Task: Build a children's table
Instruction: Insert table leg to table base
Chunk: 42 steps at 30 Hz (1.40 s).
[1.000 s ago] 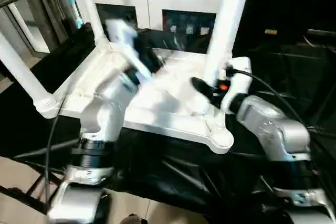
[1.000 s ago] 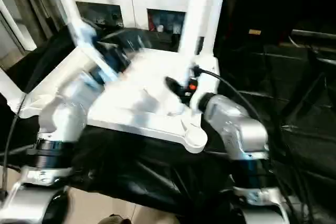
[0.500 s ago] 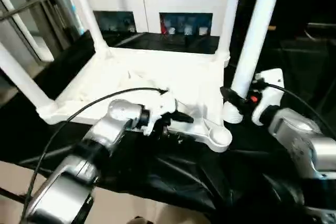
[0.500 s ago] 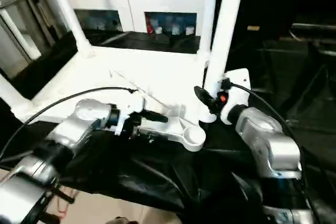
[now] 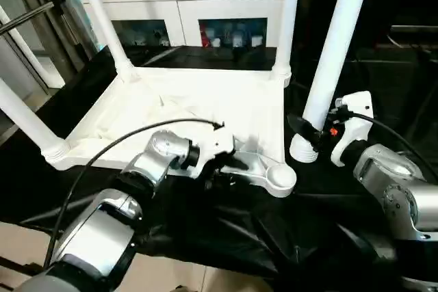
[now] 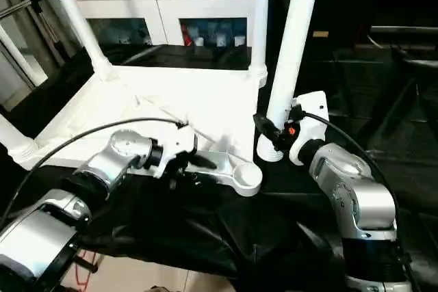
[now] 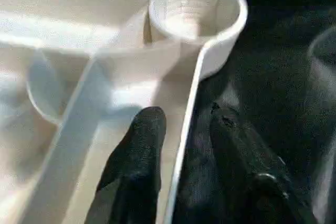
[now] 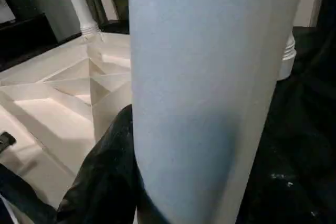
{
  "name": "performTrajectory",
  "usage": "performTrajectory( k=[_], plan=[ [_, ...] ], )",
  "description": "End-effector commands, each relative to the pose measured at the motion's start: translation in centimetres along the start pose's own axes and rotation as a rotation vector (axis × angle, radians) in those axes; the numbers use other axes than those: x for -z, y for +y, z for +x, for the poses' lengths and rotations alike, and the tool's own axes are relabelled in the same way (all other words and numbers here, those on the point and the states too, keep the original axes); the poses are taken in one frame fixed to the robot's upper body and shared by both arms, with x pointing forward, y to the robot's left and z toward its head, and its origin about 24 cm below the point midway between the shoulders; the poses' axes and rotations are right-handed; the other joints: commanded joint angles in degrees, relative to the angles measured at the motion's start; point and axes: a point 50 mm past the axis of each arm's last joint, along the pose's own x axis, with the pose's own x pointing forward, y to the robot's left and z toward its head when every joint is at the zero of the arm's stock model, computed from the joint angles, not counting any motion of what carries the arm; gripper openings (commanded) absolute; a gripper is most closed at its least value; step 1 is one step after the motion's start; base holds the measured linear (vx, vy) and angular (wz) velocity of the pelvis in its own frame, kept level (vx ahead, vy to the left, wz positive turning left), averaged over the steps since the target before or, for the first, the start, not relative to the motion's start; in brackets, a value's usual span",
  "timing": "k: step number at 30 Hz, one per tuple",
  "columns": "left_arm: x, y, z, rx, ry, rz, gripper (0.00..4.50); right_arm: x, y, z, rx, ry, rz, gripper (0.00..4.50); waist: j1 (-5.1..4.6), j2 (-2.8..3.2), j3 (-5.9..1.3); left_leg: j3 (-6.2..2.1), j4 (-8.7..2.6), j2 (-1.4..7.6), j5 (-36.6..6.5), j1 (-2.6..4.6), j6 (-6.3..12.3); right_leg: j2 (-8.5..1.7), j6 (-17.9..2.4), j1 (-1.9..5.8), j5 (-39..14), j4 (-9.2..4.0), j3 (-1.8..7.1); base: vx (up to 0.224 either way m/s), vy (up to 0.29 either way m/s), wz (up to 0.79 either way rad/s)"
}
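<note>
White tabletop carries three legs already; its near right corner socket is empty. Right gripper grips the fourth leg; left gripper straddles the tabletop's rim, closed or not I cannot tell.

Left claw fingers straddling tabletop rim, right claw gripping leg

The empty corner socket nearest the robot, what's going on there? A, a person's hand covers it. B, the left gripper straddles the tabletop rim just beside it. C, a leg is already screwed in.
B: the left gripper has one finger inside the tabletop rim and one outside, just short of the open socket.
</note>
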Motion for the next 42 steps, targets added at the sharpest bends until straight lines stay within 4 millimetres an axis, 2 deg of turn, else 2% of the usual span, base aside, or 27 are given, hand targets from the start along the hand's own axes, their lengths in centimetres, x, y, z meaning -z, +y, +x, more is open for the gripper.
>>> performTrajectory(
  k=[1, 3, 4, 5, 6, 11, 12, 16, 17, 19, 20, 24, 26, 27, 28, 29, 30, 32, 35, 36, 37, 38, 39, 40, 41, 42],
  plan=[
    [-0.2, 0.4, -0.3, -0.012, 0.028, 0.022, 1.34, -0.3, 0.5, -0.1, -0.016, -0.004, -0.020, 1.88, -0.17, -0.85, -4.03, 0.04, -3.45, -0.32, -12.74, 1.00, 1.59, -1.56, -12.84, 3.18, -12.19, -4.74, 0.79, 0.000, 0.000, 0.00],
    [0.1, 0.3, -0.2, -0.005, 0.045, 0.024, 1.16, -0.2, 0.5, -0.3, -0.015, 0.000, -0.024, 1.88, -0.25, -0.82, -4.01, -0.04, -3.54, -0.27, -13.06, 0.97, 1.57, -1.62, -12.73, 3.24, -12.95, -4.75, 0.77, 0.000, 0.000, 0.00],
    [0.1, 0.3, -0.2, -0.004, 0.049, 0.023, 1.04, -0.2, 0.5, -0.3, -0.014, 0.001, -0.025, 1.88, -0.27, -0.36, -3.99, -0.08, -3.53, -0.25, -13.06, 0.98, 1.56, -1.62, -12.68, 3.22, -12.96, -4.73, 0.79, 0.000, 0.000, 0.00],
    [0.2, 0.3, -0.1, -0.005, 0.053, 0.023, 0.94, -0.2, 0.5, -0.4, -0.013, 0.001, -0.025, 1.88, -0.40, -0.66, -3.97, -0.07, -3.58, -0.27, -13.38, 0.96, 1.58, -1.59, -12.63, 3.23, -13.12, -4.84, 0.76, 0.000, 0.000, 0.00],
    [0.2, 0.3, -0.1, -0.005, 0.056, 0.024, 0.90, -0.2, 0.5, -0.4, -0.013, 0.001, -0.025, 1.88, -0.46, -0.52, -3.96, -0.10, -3.58, -0.35, -13.46, 0.89, 1.53, -1.61, -12.65, 3.31, -13.40, -4.80, 0.73, 0.000, 0.000, 0.00],
    [0.4, 0.4, -0.2, -0.004, 0.065, 0.014, 0.46, -0.3, 0.5, -0.6, -0.013, 0.003, -0.029, 1.88, -0.93, -0.59, -3.92, -0.06, -3.51, -0.45, -12.98, 0.78, 2.13, -1.61, -12.17, 3.25, -15.07, -5.03, 0.71, 0.000, 0.000, 0.00],
    [0.4, 0.5, -0.3, -0.003, 0.066, 0.013, 0.46, -0.2, 0.6, -0.6, -0.015, 0.005, -0.030, 1.88, -1.00, -1.11, -3.93, -0.05, -3.56, -0.41, -12.12, 0.62, 2.51, -1.64, -12.02, 3.33, -15.25, -5.04, 0.71, 0.000, 0.000, 0.00],
    [0.2, 0.6, -0.5, 0.001, 0.040, -0.015, 0.17, -0.2, 0.6, -0.5, -0.028, 0.014, -0.034, 1.88, -1.10, -1.51, -4.01, 0.05, -3.42, -0.39, -10.69, 0.56, 3.39, -1.70, -12.39, 3.25, -14.68, -4.99, 0.75, 0.000, 0.000, 0.00],
    [0.2, 0.6, -0.5, 0.000, 0.036, -0.019, 0.11, -0.2, 0.7, -0.5, -0.029, 0.014, -0.034, 1.88, -1.07, -1.36, -4.01, 0.02, -3.39, -0.39, -10.47, 0.54, 3.49, -1.72, -12.46, 3.25, -14.62, -4.90, 0.75, 0.000, 0.000, 0.00],
    [0.2, 0.7, -0.7, -0.008, 0.018, -0.066, 0.01, -0.2, 1.0, -0.3, -0.045, 0.018, -0.036, 1.88, -1.11, -1.55, -3.98, 0.06, -3.40, -0.38, -10.05, 0.51, 3.80, -1.72, -12.56, 3.25, -14.35, -4.84, 0.74, 0.000, 0.000, 0.00],
    [0.3, 0.7, -0.8, -0.009, 0.019, -0.074, 0.00, -0.1, 1.0, -0.2, -0.046, 0.018, -0.036, 1.88, -1.22, -1.31, -3.95, 0.01, -3.39, -0.39, -10.16, 0.48, 3.92, -1.73, -12.59, 3.24, -14.55, -4.87, 0.70, 0.000, 0.000, 0.00],
    [0.7, 0.8, -1.0, -0.049, 0.017, -0.113, 0.00, 0.1, 1.4, -0.1, -0.052, 0.019, -0.033, 1.88, -1.41, -1.32, -3.86, 0.05, -3.45, -0.35, -10.97, 0.62, 3.86, -1.69, -12.68, 3.09, -14.97, -4.99, 0.75, 0.000, 0.000, 0.00],
    [0.9, 0.8, -1.1, -0.083, 0.015, -0.133, 0.00, 0.2, 1.6, 0.0, -0.055, 0.020, -0.029, 1.88, -1.55, -1.79, -3.74, 0.09, -3.52, -0.42, -11.60, 0.55, 3.75, -1.70, -12.24, 3.12, -16.85, -5.18, 0.72, 0.000, 0.000, 0.00],
    [1.0, 0.9, -1.1, -0.094, 0.012, -0.145, 0.00, 0.2, 1.6, 0.0, -0.055, 0.021, -0.028, 1.88, -1.55, -1.60, -3.73, 0.03, -3.55, -0.36, -11.66, 0.56, 3.69, -1.75, -12.18, 3.11, -17.23, -5.09, 0.74, 0.000, 0.000, 0.00],
    [1.0, 0.8, -1.1, -0.112, -0.003, -0.170, 0.00, 0.3, 1.8, 0.2, -0.062, 0.022, -0.021, 1.88, -1.68, -1.88, -3.64, 0.02, -3.64, -0.33, -11.77, 0.49, 3.69, -1.70, -11.96, 3.07, -17.83, -5.17, 0.71, 0.000, 0.000, 0.00],
    [1.0, 0.8, -1.1, -0.120, -0.016, -0.178, 0.00, 0.4, 2.0, 0.2, -0.065, 0.023, -0.019, 1.88, -1.79, -1.76, -3.64, -0.02, -3.67, -0.28, -11.67, 0.49, 3.74, -1.76, -11.94, 3.01, -18.09, -5.11, 0.71, 0.000, 0.000, 0.00],
    [1.0, 0.7, -1.1, -0.132, -0.024, -0.186, 0.00, 0.5, 2.2, 0.4, -0.068, 0.023, -0.016, 1.88, -1.97, -1.97, -3.60, -0.05, -3.73, -0.25, -11.40, 0.33, 3.91, -1.72, -11.90, 3.10, -17.94, -5.02, 0.70, 0.000, 0.000, 0.00],
    [1.0, 0.6, -1.2, -0.150, -0.027, -0.196, 0.00, 0.6, 2.5, 0.5, -0.077, 0.024, -0.011, 1.88, -2.29, -1.89, -3.44, -0.10, -3.85, -0.37, -11.69, 0.14, 3.91, -1.65, -11.25, 3.09, -19.12, -5.16, 0.62, 0.000, 0.000, 0.00],
    [1.3, 0.1, -1.4, -0.199, -0.021, -0.230, 0.00, 0.8, 3.0, 0.8, -0.090, 0.026, -0.005, 1.88, -2.47, -2.03, -3.57, -0.15, -3.91, -0.13, -11.52, 0.36, 3.73, -1.74, -11.11, 2.98, -19.22, -5.00, 0.74, 0.000, 0.000, 0.00],
    [1.5, -0.4, -1.5, -0.213, -0.022, -0.229, 0.00, 1.0, 3.2, 1.0, -0.097, 0.029, -0.002, 1.88, -2.61, -2.13, -3.46, 0.04, -3.81, -0.34, -11.72, 0.44, 3.80, -1.52, -10.90, 2.67, -19.66, -5.35, 0.76, 0.000, 0.000, 0.00],
    [1.5, -0.5, -1.5, -0.214, -0.022, -0.229, 0.00, 1.0, 3.2, 1.0, -0.097, 0.029, -0.001, 1.88, -2.57, -2.37, -3.65, -0.12, -3.88, -0.02, -11.23, 0.42, 3.73, -1.73, -11.28, 3.01, -18.33, -4.94, 0.82, 0.000, 0.000, 0.00],
    [1.5, -0.8, -1.5, -0.222, -0.029, -0.220, 0.00, 1.2, 3.3, 1.1, -0.101, 0.032, 0.001, 1.88, -2.82, -2.45, -3.38, -0.04, -4.04, -0.16, -11.38, 0.20, 3.98, -1.52, -11.03, 2.78, -18.83, -5.13, 0.71, 0.000, 0.000, 0.00],
    [1.5, -1.1, -1.6, -0.228, -0.034, -0.215, 0.00, 1.3, 3.4, 1.2, -0.103, 0.034, 0.002, 1.88, -2.93, -2.82, -3.42, 0.06, -3.97, -0.10, -11.79, 0.40, 3.99, -1.53, -10.93, 2.64, -19.04, -5.27, 0.80, 0.000, 0.000, 0.00],
    [1.5, -1.1, -1.6, -0.228, -0.034, -0.215, 0.00, 1.3, 3.4, 1.2, -0.103, 0.034, 0.002, 1.88, -2.93, -2.82, -3.42, 0.06, -3.97, -0.10, -11.79, 0.40, 3.99, -1.53, -10.93, 2.64, -19.04, -5.27, 0.80, 0.000, 0.000, 0.00],
    [1.5, -1.3, -1.6, -0.237, -0.035, -0.218, 0.00, 1.4, 3.5, 1.2, -0.108, 0.037, 0.005, 1.88, -2.81, -2.55, -3.53, 0.00, -3.95, 0.01, -11.34, 0.53, 3.86, -1.60, -11.14, 2.60, -18.13, -4.98, 0.87, 0.000, 0.000, 0.00],
    [1.5, -1.6, -1.7, -0.243, -0.033, -0.222, 0.00, 1.4, 3.6, 1.3, -0.113, 0.039, 0.008, 1.88, -2.74, -2.69, -3.55, -0.04, -3.97, 0.01, -11.00, 0.40, 3.91, -1.65, -11.00, 2.70, -17.83, -4.81, 0.87, 0.000, 0.000, 0.00]
  ],
)
